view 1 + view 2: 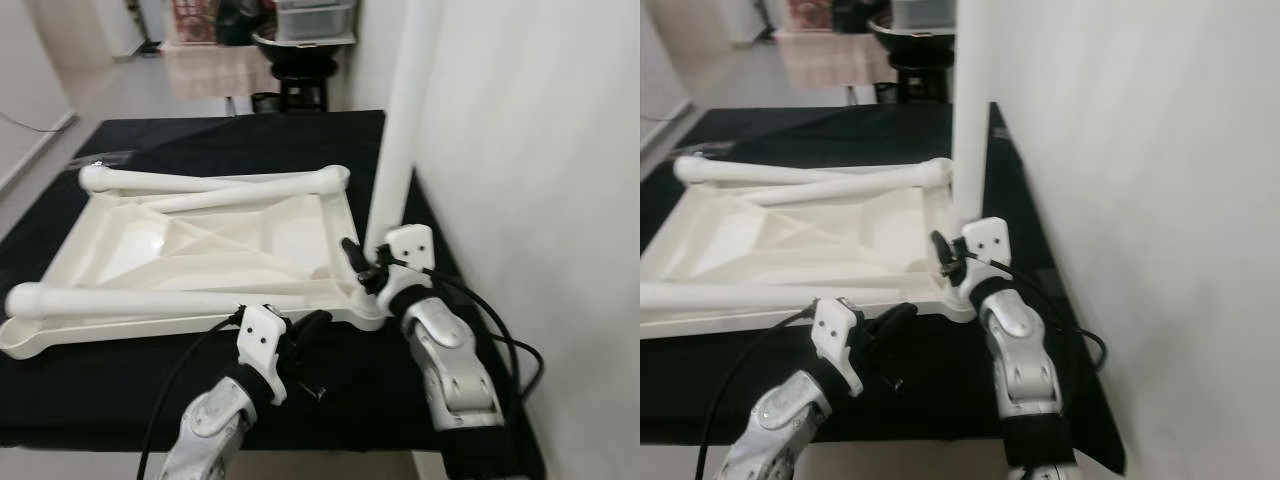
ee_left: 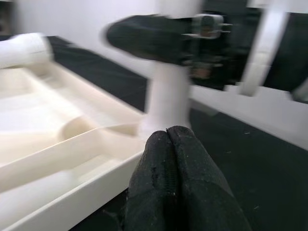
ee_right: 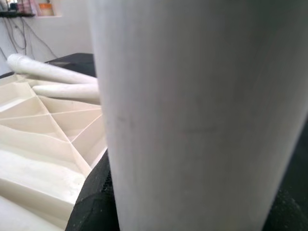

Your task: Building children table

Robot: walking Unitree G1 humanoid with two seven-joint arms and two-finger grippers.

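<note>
A cream plastic children's tabletop (image 1: 200, 250), flipped underside up with ribbed panels showing, lies on a bench covered in black cloth (image 1: 240, 135). The right claw (image 1: 362, 262) is clamped around the base of an upright white cylindrical table leg (image 1: 398, 130), which stands at the tabletop's near corner. Just beside it, the left claw (image 1: 312, 328) hovers above the cloth by the tabletop's near edge, its two black fingers (image 2: 173, 178) pressed together and empty. Beyond both claws, three more white legs (image 1: 215, 182) lie flat across the tabletop.
</note>
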